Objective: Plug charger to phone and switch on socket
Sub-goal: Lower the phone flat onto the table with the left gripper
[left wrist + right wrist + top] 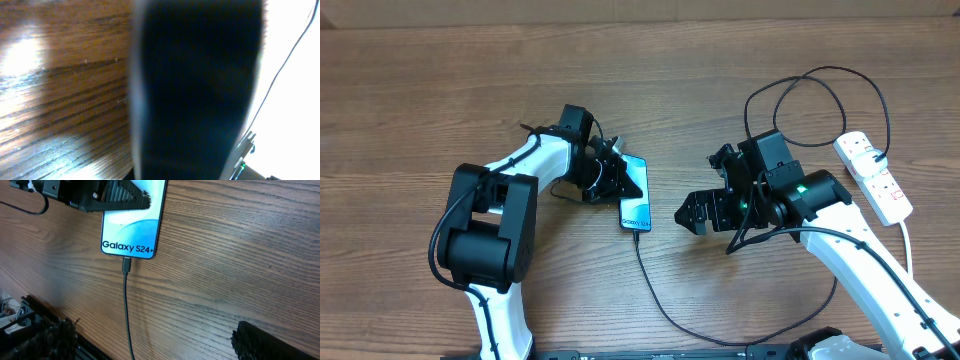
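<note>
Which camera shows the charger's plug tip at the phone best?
The right wrist view: the plug tip is close and sharp, meeting the bottom edge of the phone under the Galaxy S24+ text. Overhead, it is only a tiny speck at the phone's lower end. The left wrist view is a dark blur with no plug discernible.

A: Table (440, 80) — brown wood grain, fine ridges, soft sheen under the light.
B: Noted. Phone (131, 227): screen smooth and glossy, glass-like; dark rim.
A: Charger (126, 310), running off the phone's end — thin black cable, matt jacket, looks rubbery.
B: Socket (876, 176), well off from the phone: smooth white plastic. Left arm (535, 158) at the phone: glossy white shell, matt black joints.
</note>
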